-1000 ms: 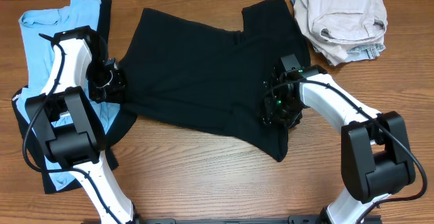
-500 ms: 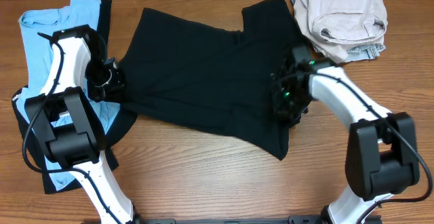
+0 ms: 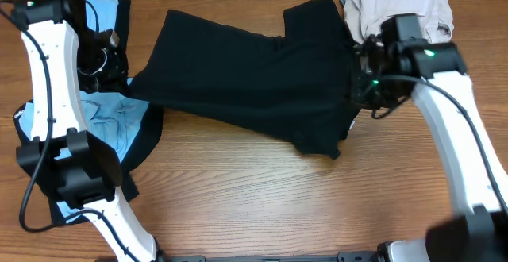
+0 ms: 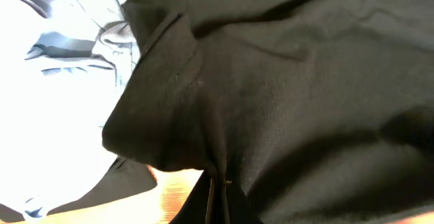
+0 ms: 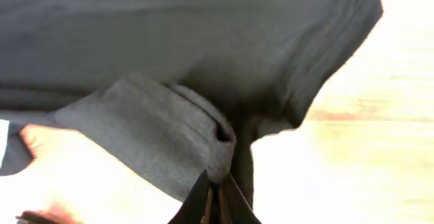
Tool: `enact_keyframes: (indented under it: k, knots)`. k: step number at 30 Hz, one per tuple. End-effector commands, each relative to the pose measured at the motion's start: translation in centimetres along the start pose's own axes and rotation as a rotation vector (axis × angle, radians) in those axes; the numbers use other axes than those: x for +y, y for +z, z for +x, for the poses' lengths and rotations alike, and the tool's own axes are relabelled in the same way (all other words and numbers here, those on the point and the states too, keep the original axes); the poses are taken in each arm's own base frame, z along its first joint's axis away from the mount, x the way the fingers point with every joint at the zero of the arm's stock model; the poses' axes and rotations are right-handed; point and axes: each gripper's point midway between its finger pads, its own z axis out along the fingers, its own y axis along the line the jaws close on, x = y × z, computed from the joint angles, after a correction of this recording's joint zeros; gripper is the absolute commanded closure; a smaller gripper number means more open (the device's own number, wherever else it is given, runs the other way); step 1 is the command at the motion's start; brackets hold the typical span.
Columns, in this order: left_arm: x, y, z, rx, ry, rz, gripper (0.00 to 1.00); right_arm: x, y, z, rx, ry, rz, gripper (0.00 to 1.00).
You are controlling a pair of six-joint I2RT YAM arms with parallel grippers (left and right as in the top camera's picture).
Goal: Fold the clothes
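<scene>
Pinching black T-shirt (image 3: 246, 79) edges: left end effector (image 3: 125, 86) and right end effector (image 3: 363, 89) both clamped.

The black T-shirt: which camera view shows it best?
The overhead view. There the whole black T-shirt shows, stretched between the left pincer and the right pincer. Each wrist view shows only a close, pinched fold of its fabric, not its shape.

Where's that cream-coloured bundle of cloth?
Overhead view: the cream bundle lies far right, just beyond the right tool, beside the black shirt.
</scene>
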Motion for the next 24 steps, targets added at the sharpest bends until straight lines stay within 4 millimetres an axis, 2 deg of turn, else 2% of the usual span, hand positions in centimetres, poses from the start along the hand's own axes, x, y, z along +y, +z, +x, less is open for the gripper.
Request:
enact_keyframes:
  k: [1, 2, 3, 6, 10, 15, 21, 24]
  knots:
    - [-1.4, -2.6, 0.5, -0.076, 0.063, 0.009, 0.96, 0.9, -4.6, 0.6, -0.111, -0.024, 0.003, 0.96]
    - [-1.7, -3.1, 0.7, -0.09, 0.071, 0.01, 0.96, 0.9, -5.3, 1.0, -0.125, -0.018, 0.012, 0.96]
    - [-2.3, -4.3, 1.2, -0.123, 0.09, 0.009, 0.96, 0.8, -6.9, 1.8, -0.163, -0.015, 0.031, 0.96]
    - [-3.1, -6.2, 2.2, -0.179, 0.118, -0.001, 0.96, 0.9, -9.3, 2.8, -0.231, -0.026, 0.045, 0.96]
    - [-3.4, -7.5, 3.8, -0.214, 0.147, -0.04, 0.96, 0.5, -11.7, 4.2, -0.306, -0.03, 0.083, 0.96]
    - [-2.6, -6.4, 6.6, -0.155, 0.133, -0.08, 0.96, -0.5, -12.7, 5.9, -0.302, 0.0, 0.132, 0.96]
    - [-0.4, -3.7, 9.7, -0.04, 0.081, -0.162, 0.96, -1.1, -11.6, 7.7, -0.195, 0.024, 0.155, 0.96]
    - [0.1, -2.7, 9.9, -0.017, 0.063, -0.179, 0.96, -1.3, -10.9, 7.6, -0.164, 0.031, 0.161, 0.96]
